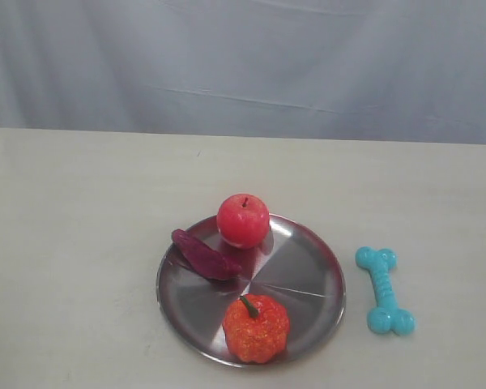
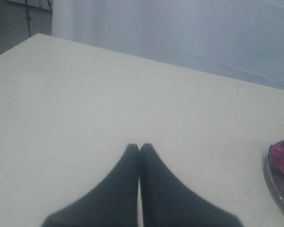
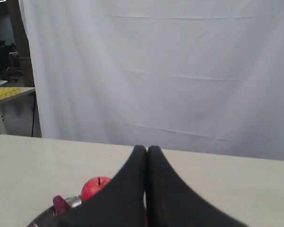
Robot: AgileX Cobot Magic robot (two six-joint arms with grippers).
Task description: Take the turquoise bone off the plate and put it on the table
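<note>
you see the turquoise bone [image 1: 384,290] lying flat on the table [image 1: 73,227], off the plate [image 1: 296,263]. it sits just beside the plate's right rim in the exterior view, apart from it, with a narrow strip of bare tabletop between. its long axis runs roughly near-to-far, one knobbed end toward the camera.

the plate holds three things:
- a red apple [image 1: 243,220], upright at the far rim.
- a dark purple elongated piece [image 1: 204,257] on the left part, lying at a slant, one end close to the rim.
- an orange pumpkin-shaped piece [image 1: 256,327] with a green stem at the near rim.

none of these touches the bone. all three lie left of it.

left gripper [image 2: 139,147]: fingers pressed together tip to tip, nothing between them. it hangs over bare table, with the plate's edge and the purple piece off to one side of its view.

right gripper [image 3: 146,149]: fingers also pressed together, holding nothing. the apple and part of the plate show beyond it, partly hidden by the fingers.

neither gripper shows in the exterior view. a pale curtain [image 1: 308,57] hangs behind the table.
</note>
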